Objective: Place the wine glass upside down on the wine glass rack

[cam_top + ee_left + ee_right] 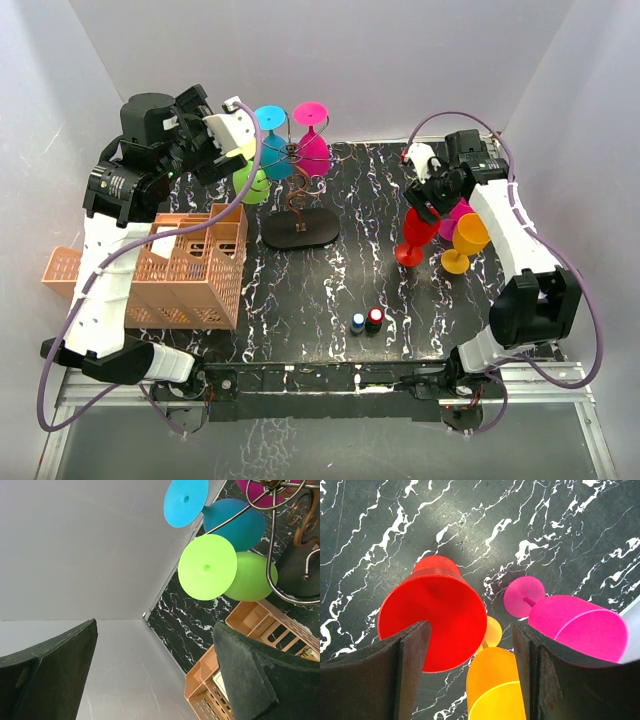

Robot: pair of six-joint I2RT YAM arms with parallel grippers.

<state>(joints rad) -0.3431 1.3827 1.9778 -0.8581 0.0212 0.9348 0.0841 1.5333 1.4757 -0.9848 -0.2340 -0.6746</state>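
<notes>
Overhead view of a black tabletop with white marble veining, enclosed by pale panels. Toward the back, a thin dark-brown wire wine glass rack with a wavy stem, curled scroll arms and a flat black oval base. Hanging bowl-down from its arms, feet uppermost: a lime-green plastic wine glass on the left side, a cyan plastic wine glass behind it, and a magenta plastic wine glass on the right.

Left gripper raised just beside the lime-green glass but apart from it, spread wide and holding nothing. In its wrist view, mostly pale wall between the two dark fingers. Below that arm, an orange plastic lattice crate at the table's left edge.

On the right side of the table, well apart from the rack, three glasses standing upright in a close cluster: a red plastic wine glass, an orange-yellow plastic wine glass and a pink plastic wine glass. Right gripper poised directly above them, jaws parted and clamped on nothing. One finger overlapping the red glass's rim in the wrist view; contact there impossible to judge.

Near the front edge, side by side, a small blue container and a small red container.
</notes>
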